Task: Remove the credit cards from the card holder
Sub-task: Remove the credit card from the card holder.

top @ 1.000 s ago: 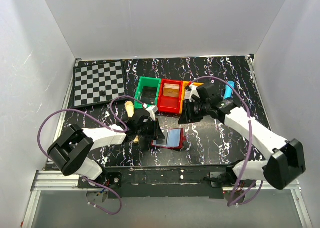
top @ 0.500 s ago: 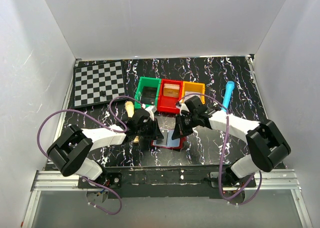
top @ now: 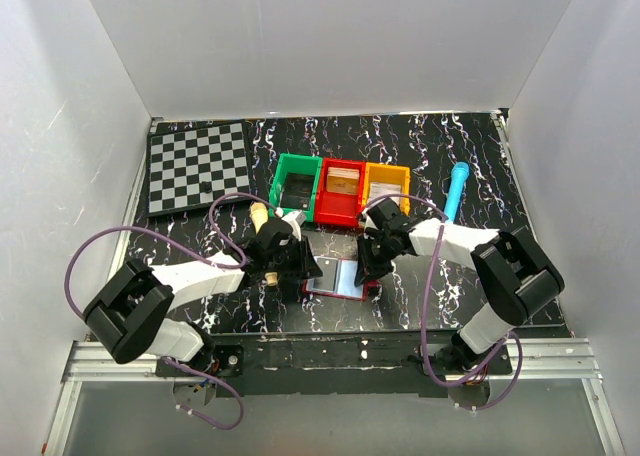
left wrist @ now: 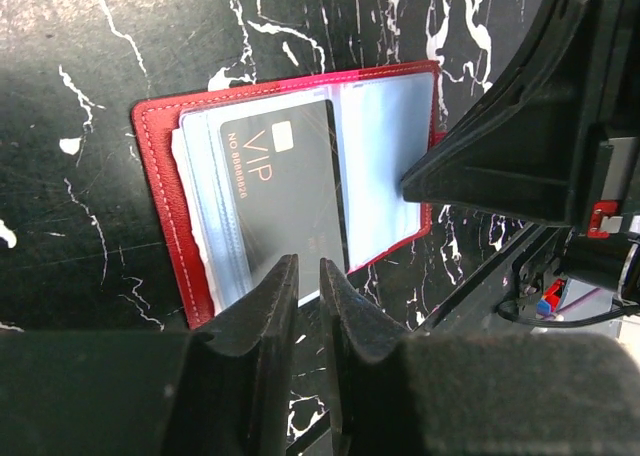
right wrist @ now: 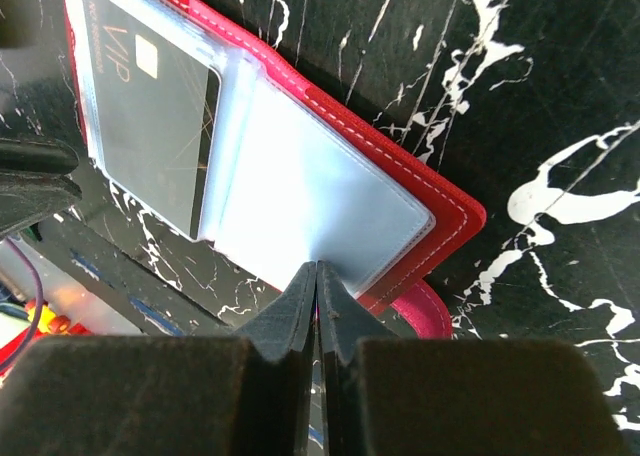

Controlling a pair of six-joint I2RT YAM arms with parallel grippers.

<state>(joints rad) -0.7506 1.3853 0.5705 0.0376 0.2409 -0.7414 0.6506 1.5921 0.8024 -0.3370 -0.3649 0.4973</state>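
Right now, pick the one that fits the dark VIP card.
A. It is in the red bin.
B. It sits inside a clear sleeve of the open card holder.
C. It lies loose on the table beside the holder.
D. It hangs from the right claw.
B: the VIP card lies under a clear sleeve of the open card holder, with both claws at the holder's edges.

Chessboard [top: 198, 165] lies at far left of black marbled table [top: 480, 161]. Green bin [top: 297, 184], red bin [top: 341, 191], orange bin [top: 386, 185] sit side by side, touching. Blue cylinder [top: 454, 190] at right. Small tan piece [top: 259, 216] near green bin.
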